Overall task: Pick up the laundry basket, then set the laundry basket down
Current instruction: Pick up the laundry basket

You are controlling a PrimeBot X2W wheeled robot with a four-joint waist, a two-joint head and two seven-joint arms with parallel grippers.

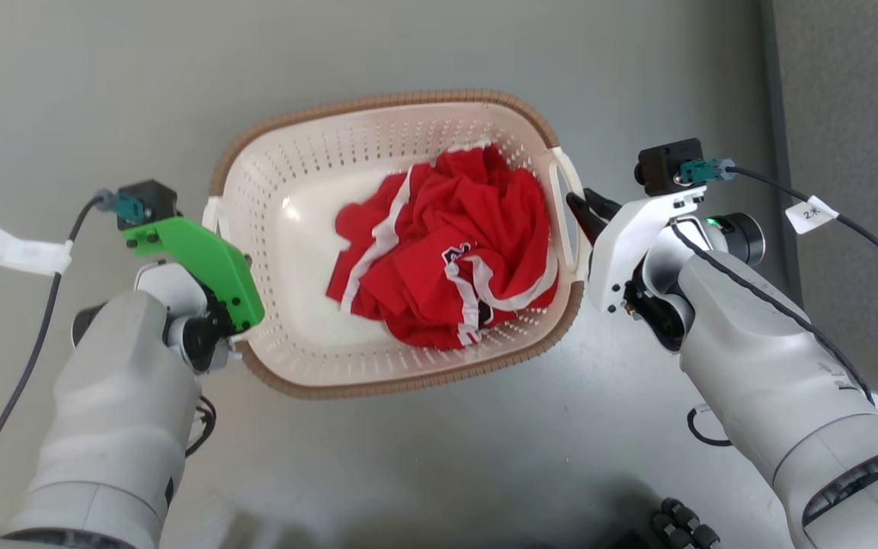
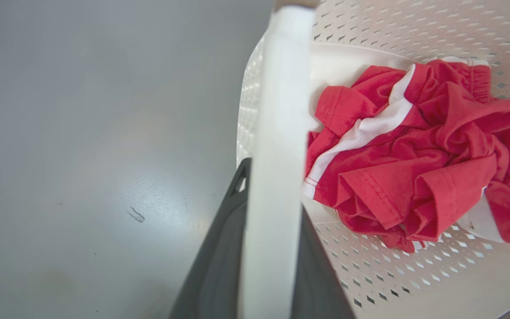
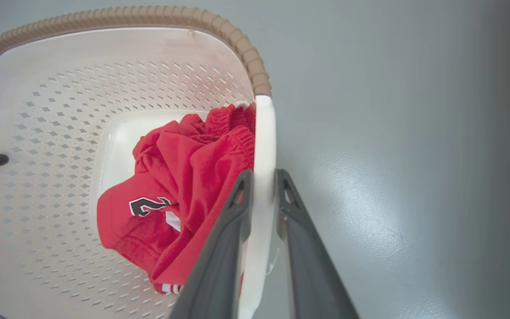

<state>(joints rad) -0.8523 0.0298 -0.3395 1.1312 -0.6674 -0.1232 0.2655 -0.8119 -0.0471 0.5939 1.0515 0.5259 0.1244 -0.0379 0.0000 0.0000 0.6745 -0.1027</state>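
- A cream-white perforated plastic laundry basket (image 1: 286, 175) with a brown woven-look rim is seen from above against a glossy grey floor (image 1: 439, 46). It is well apart from the darker grey strip (image 1: 850, 114) along the floor's right edge. Whether it rests on the floor or hangs just above it cannot be told.
- The left gripper (image 2: 272, 186), mounted under a green bracket (image 1: 203, 255), has its dark fingers (image 2: 219, 248) pinching the basket's white left loop handle (image 2: 277, 110).
- The right gripper (image 3: 264, 175), on a white bracket (image 1: 629, 229), has its fingers (image 3: 224, 248) pressed against either side of the white right loop handle (image 3: 264, 133).
- A crumpled red garment (image 1: 447, 252) with white stripes and a black-and-white marking lies inside, heaped toward the basket's right wall.
- A white paper tag (image 1: 811, 215) hangs on the black cable at the right wrist.
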